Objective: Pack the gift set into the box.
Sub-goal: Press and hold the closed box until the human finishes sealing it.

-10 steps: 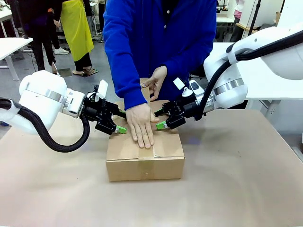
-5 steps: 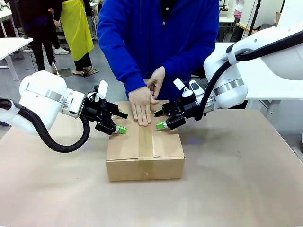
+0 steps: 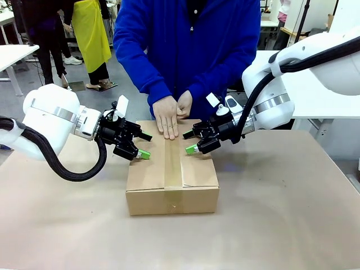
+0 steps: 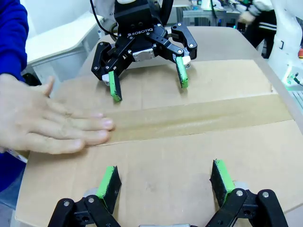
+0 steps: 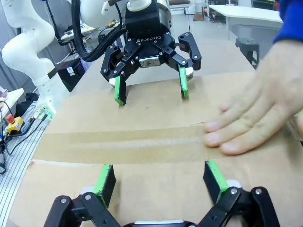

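The box point(image 3: 171, 183) sits shut mid-table, with a strip of brown tape point(image 3: 172, 163) along its top seam. The gift set is hidden. My left gripper point(image 3: 145, 145) is open at the box's top left edge. My right gripper point(image 3: 189, 142) is open at the top right edge. The person's hands point(image 3: 169, 117) rest on the far end of the tape. In the left wrist view my left gripper point(image 4: 165, 176) is spread over the cardboard point(image 4: 189, 156), facing the right gripper point(image 4: 147, 85) and a flat hand point(image 4: 52, 125). In the right wrist view my right gripper point(image 5: 158, 177) faces the left gripper point(image 5: 151, 87) and the hand point(image 5: 255, 118).
The brown table point(image 3: 281, 225) lies bare around the box. The person in a blue top point(image 3: 191, 50) stands right behind the box at the far edge. White tables point(image 3: 11, 56) and other people stand farther back.
The person's flat hand has slid along the tape from the box's near half to its far end and now rests beside the other hand. Both arms have stayed where they were.
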Motion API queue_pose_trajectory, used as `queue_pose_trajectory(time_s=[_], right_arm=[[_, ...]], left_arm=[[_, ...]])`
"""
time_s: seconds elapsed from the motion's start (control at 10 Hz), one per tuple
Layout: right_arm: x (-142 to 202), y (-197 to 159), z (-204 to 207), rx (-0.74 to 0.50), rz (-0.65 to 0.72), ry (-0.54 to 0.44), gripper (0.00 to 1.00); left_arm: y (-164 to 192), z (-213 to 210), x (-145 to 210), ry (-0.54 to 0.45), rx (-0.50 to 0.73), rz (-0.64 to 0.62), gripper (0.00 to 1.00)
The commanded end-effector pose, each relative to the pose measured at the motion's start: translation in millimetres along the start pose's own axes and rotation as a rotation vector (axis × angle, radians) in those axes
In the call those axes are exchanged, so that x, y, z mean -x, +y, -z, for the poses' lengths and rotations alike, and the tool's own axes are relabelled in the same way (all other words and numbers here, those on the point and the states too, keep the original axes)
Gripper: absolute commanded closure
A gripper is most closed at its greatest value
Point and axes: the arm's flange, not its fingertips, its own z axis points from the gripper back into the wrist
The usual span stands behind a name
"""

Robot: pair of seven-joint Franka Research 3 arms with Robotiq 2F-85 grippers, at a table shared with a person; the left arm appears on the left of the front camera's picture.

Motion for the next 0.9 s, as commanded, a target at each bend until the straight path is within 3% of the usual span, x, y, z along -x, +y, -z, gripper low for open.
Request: queue_pose_trajectory(time_s=[0.0, 0.8], right_arm=[[4.7, 1.5, 1.7, 0.013, -0.012, -0.007, 0.00], [4.7, 1.5, 1.7, 0.013, -0.012, -0.007, 0.00]], left_arm=[[-2.1, -0.5, 2.8, -0.001, 0.003, 0.016, 0.00], [-2.1, -0.5, 2.8, -0.001, 0.003, 0.016, 0.00]])
